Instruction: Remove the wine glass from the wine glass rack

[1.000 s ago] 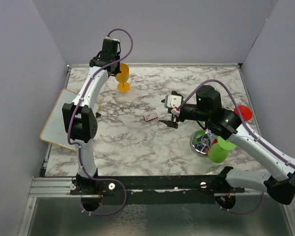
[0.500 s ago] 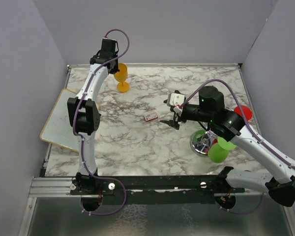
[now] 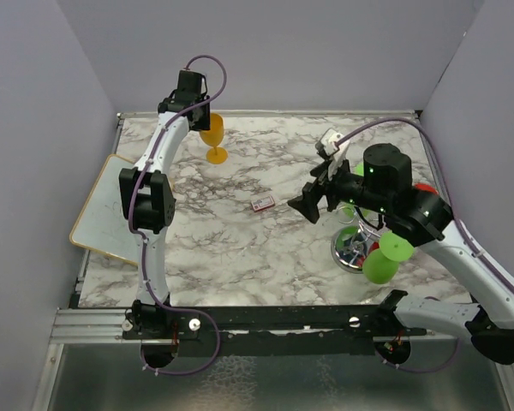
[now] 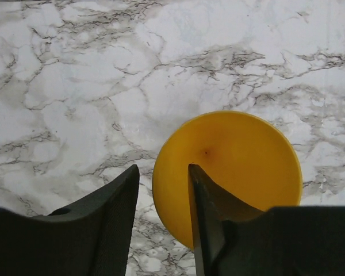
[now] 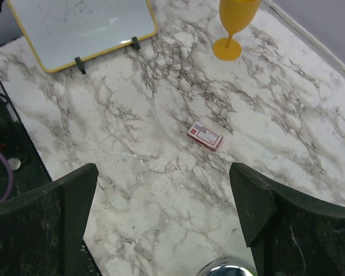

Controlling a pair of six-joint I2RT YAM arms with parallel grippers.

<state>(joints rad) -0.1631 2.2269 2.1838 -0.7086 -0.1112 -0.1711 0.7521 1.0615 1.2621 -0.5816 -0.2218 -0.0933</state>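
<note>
The wine glass rack (image 3: 357, 250) stands at the right on its shiny round base, and the base rim shows in the right wrist view (image 5: 224, 269). Green wine glasses (image 3: 379, 262) and a red one (image 3: 425, 193) hang on it, partly hidden by my right arm. My right gripper (image 3: 313, 202) (image 5: 161, 172) is wide open and empty, raised above the table just left of the rack. A yellow wine glass (image 3: 213, 137) (image 4: 230, 172) stands upright at the far left. My left gripper (image 3: 194, 96) (image 4: 164, 169) hovers over its rim, jaws slightly apart and holding nothing.
A small red and white card (image 3: 262, 204) (image 5: 205, 136) lies on the marble mid-table. A yellow-framed whiteboard (image 3: 103, 210) (image 5: 80, 26) sits at the left edge. Grey walls close in the left, back and right sides.
My right arm has risen and pulled back to the right toward the rack, its jaws now spread wide. My left gripper has come down a little toward the yellow glass.
</note>
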